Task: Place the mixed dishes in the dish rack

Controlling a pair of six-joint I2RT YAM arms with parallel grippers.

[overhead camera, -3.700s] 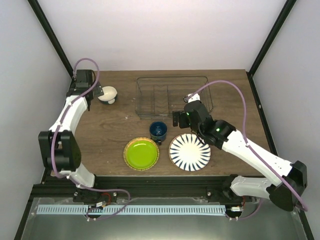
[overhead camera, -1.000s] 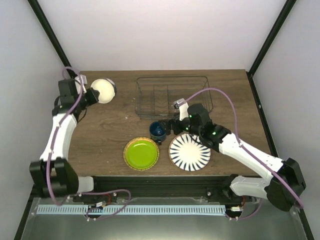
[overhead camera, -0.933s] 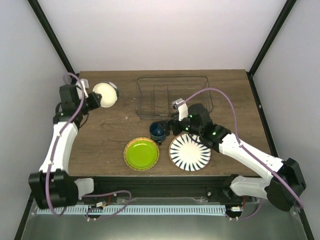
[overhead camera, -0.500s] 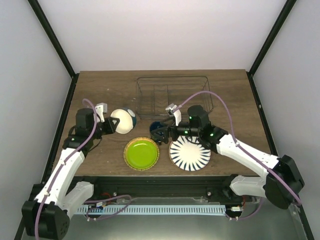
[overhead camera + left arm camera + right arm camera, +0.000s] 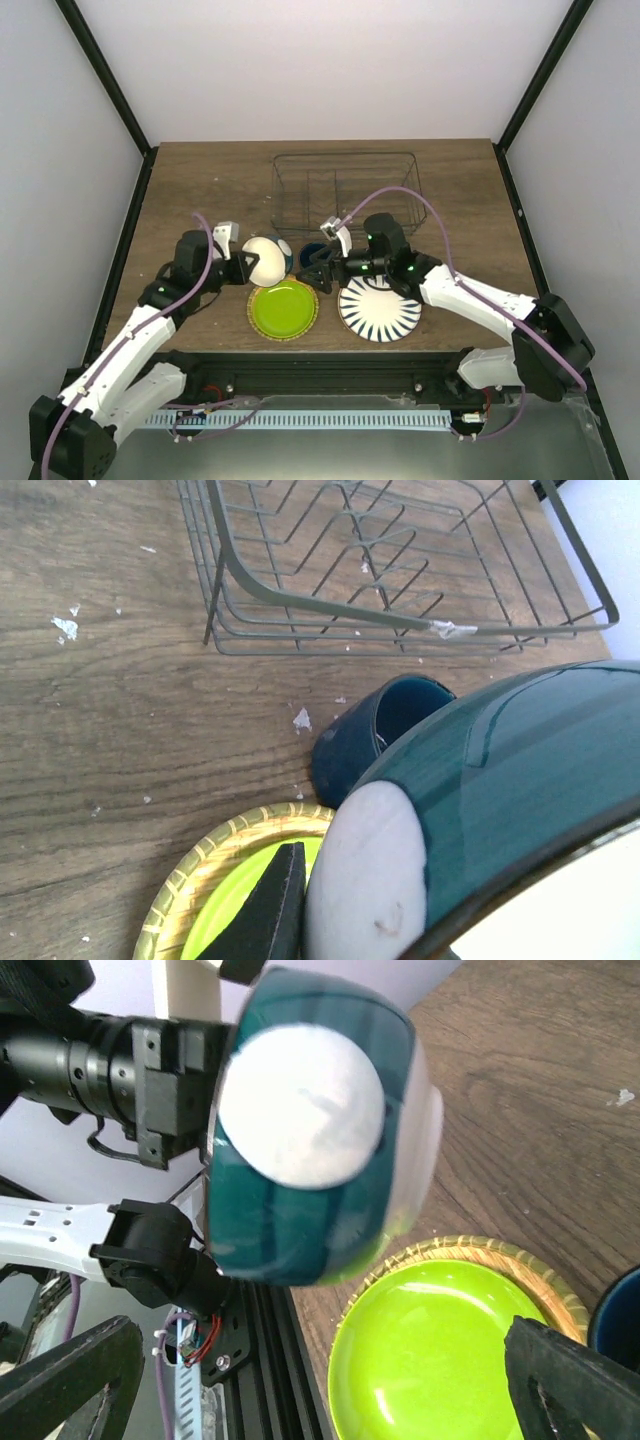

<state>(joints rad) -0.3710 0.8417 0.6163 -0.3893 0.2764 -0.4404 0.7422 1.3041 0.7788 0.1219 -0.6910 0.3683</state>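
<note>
My left gripper (image 5: pixel 250 263) is shut on the rim of the small bowl (image 5: pixel 267 257), white inside and dark teal outside, held tilted above the lime-green plate (image 5: pixel 283 308). One black finger (image 5: pixel 268 908) lies against the bowl's white base (image 5: pixel 365 880). My right gripper (image 5: pixel 316 268) stands open just right of the bowl, and its fingers (image 5: pixel 70 1380) frame the green plate (image 5: pixel 450 1350). The dark blue mug (image 5: pixel 378 732) stands upright beneath it. The striped plate (image 5: pixel 380 304) sits at the front right. The wire dish rack (image 5: pixel 345 190) is behind, with nothing in it.
The rack's near wire wall (image 5: pixel 400 620) is just behind the mug. Black frame rails (image 5: pixel 330 365) run along the table's front edge. Bare wood (image 5: pixel 200 190) lies at the back left.
My left arm has carried the bowl from the back left corner to the front middle, above the green plate. My right gripper has moved left over the mug toward the bowl.
</note>
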